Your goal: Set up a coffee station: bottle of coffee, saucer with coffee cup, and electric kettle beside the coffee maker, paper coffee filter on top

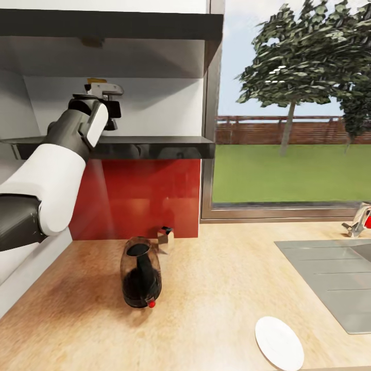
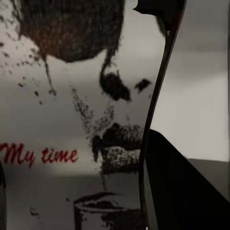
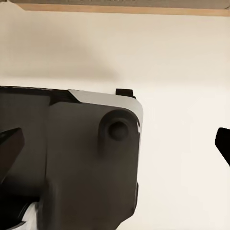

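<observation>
My left arm reaches up to the kitchen shelf [image 1: 159,147], with the left gripper [image 1: 106,98] around the bottle of coffee; its yellow lid [image 1: 96,81] pokes out above the wrist. In the left wrist view the white label [image 2: 72,120] reading "My time" sits between the fingers, and one dark finger [image 2: 177,187] lies against the jar's edge. The electric kettle [image 1: 140,281], dark glass with a red spot, stands on the countertop [image 1: 216,309]. The saucer [image 1: 279,342] lies near the front edge. My right gripper [image 3: 115,143] is open, its tips wide apart. The coffee maker, filter and cup are out of view.
A small shiny object with a black top [image 1: 165,236] sits against the red backsplash behind the kettle. A steel sink [image 1: 330,278] with a tap [image 1: 358,221] fills the counter's right side. A thicker dark board [image 1: 103,23] hangs above the shelf, and a window is to the right.
</observation>
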